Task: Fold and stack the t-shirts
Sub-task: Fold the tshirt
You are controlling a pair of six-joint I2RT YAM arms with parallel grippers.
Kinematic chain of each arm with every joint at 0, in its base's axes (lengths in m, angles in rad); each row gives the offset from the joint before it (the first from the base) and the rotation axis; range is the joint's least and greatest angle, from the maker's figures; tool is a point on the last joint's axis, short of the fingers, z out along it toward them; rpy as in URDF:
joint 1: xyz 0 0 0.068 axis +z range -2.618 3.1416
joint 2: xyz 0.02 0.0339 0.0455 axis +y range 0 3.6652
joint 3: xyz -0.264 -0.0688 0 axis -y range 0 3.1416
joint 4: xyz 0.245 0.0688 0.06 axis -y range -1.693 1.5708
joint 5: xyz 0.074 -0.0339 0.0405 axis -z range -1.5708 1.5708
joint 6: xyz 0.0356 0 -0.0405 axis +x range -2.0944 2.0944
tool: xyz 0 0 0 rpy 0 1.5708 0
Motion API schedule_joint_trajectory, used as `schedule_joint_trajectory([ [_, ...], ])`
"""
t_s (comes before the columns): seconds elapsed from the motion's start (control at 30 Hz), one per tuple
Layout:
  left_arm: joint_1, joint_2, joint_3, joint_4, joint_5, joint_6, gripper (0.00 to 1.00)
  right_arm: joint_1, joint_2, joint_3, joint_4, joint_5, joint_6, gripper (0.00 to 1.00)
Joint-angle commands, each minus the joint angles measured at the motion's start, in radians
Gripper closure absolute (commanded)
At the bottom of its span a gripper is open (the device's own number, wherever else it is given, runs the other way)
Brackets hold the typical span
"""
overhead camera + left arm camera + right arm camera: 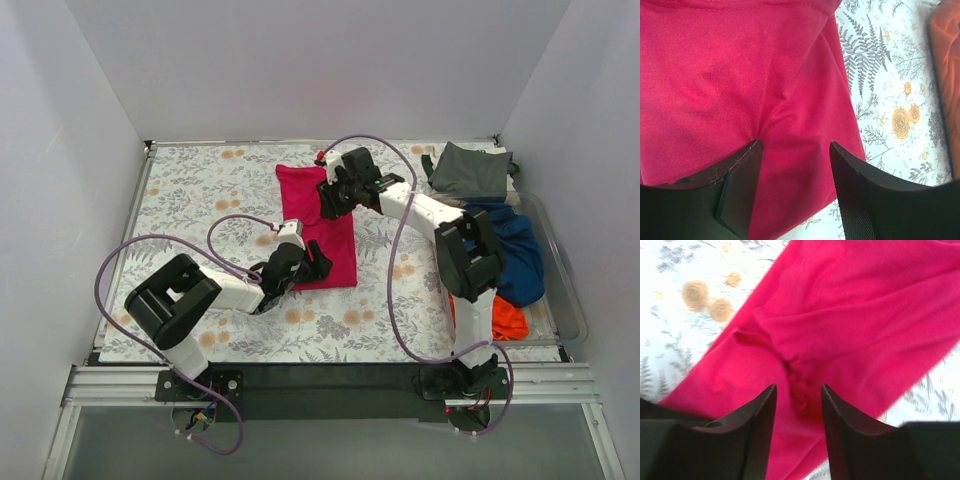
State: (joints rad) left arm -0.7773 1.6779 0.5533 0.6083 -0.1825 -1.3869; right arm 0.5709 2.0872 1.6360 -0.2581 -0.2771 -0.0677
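The magenta-pink t-shirt (300, 195) lies folded into a long strip on the floral tablecloth, mid-table. My left gripper (312, 264) is at the strip's near end. In the left wrist view it (795, 142) is open, its fingers straddling the pink cloth (740, 75) close to the corner. My right gripper (330, 205) is above the strip's middle. In the right wrist view it (798, 386) is open, with a small bunch of pink cloth (865, 315) between its fingers. The dark grey-green (470, 170), navy (518, 250) and orange (507, 320) t-shirts lie at the right.
The three other shirts sit heaped in a clear tray (566, 290) along the right edge, the grey-green one folded at the far end. Purple cables loop over the floral tablecloth (200, 190). White walls enclose the table. The orange cloth (945, 45) shows at the left wrist view's right edge.
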Motion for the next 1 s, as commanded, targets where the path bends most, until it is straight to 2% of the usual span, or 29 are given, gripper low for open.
schedule_joint_trajectory([
  [0.0, -0.010, -0.056, 0.040, -0.146, -0.003, 0.038, 0.47, 0.004, -0.247, -0.126, 0.080, 0.029, 0.034, 0.62],
  [0.13, -0.023, -0.105, 0.039, -0.202, -0.031, 0.037, 0.47, 0.007, -0.415, -0.310, 0.106, 0.067, 0.083, 0.54],
  [0.33, -0.037, -0.312, 0.051, -0.315, -0.121, 0.089, 0.44, 0.007, -0.614, -0.591, 0.131, 0.125, 0.176, 0.46],
  [0.47, -0.039, -0.440, 0.037, -0.404, -0.187, 0.080, 0.39, 0.007, -0.708, -0.704, 0.141, 0.131, 0.226, 0.42],
  [0.63, -0.039, -0.452, -0.007, -0.518, -0.219, 0.011, 0.36, 0.009, -0.747, -0.783, 0.161, 0.102, 0.261, 0.41],
  [0.77, -0.039, -0.457, -0.075, -0.527, -0.225, -0.061, 0.35, 0.009, -0.748, -0.831, 0.197, 0.056, 0.295, 0.39],
  [0.97, -0.039, -0.449, -0.098, -0.547, -0.256, -0.089, 0.33, 0.015, -0.716, -0.893, 0.249, 0.013, 0.333, 0.37],
])
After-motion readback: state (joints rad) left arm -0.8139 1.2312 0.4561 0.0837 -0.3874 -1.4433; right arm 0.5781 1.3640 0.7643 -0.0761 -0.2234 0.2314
